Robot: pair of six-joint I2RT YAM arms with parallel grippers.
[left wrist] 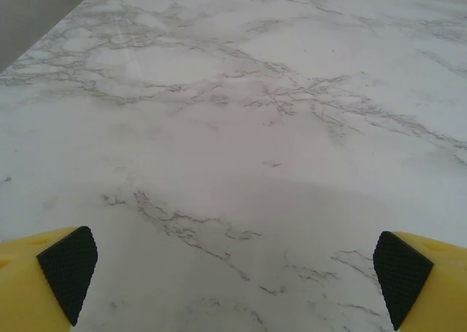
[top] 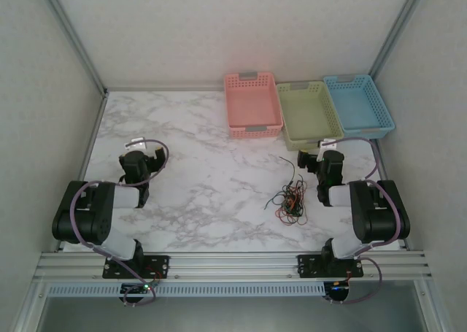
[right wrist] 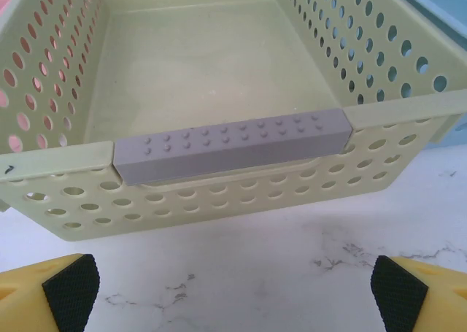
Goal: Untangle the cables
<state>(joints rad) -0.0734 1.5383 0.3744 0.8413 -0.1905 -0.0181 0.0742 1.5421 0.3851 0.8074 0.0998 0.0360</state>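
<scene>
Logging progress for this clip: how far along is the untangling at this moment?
Done: nothing visible. The cables lie in one tangled clump on the table, beside the right arm. In hand: nothing. The left gripper is open over bare marble, and the right gripper is open, facing the green basket, which looks empty. Left: all of the separating.

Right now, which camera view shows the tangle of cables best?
The top external view. There the cables lie as a black, red and green tangle on the marble table, beside the right arm. The left wrist view looks at the tabletop; the right wrist view faces the green basket.
</scene>
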